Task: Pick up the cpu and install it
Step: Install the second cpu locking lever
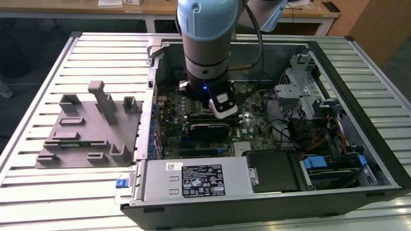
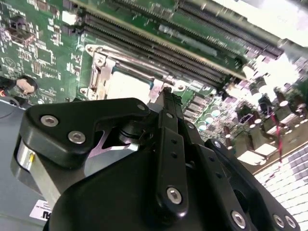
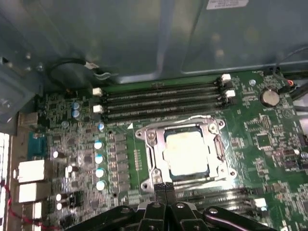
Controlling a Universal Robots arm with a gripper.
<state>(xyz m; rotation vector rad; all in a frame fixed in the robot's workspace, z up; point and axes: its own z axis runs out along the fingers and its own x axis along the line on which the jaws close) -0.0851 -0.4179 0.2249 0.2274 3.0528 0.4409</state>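
In both wrist views the cpu (image 3: pixel 186 153) (image 2: pixel 127 86) shows as a pale shiny square lying flat inside the metal socket frame (image 3: pixel 149 139) on the green motherboard. My gripper (image 3: pixel 165 185) hovers just off the frame's edge. Its two black fingers are pressed together, shut with nothing between them. In the second wrist view the gripper (image 2: pixel 166 90) points at the socket frame (image 2: pixel 98 72) from close above. In the exterior view the arm reaches down into the open computer case, with the gripper (image 1: pixel 222 109) over the middle of the motherboard.
Black memory slots (image 3: pixel 163 98) run alongside the socket. The power supply (image 1: pixel 196 180) sits at the case's front. Drive cages (image 1: pixel 301 91) and cables (image 1: pixel 314 139) crowd the exterior view's right. A grey fixture block (image 1: pixel 90 127) lies on the slatted table, at the exterior view's left.
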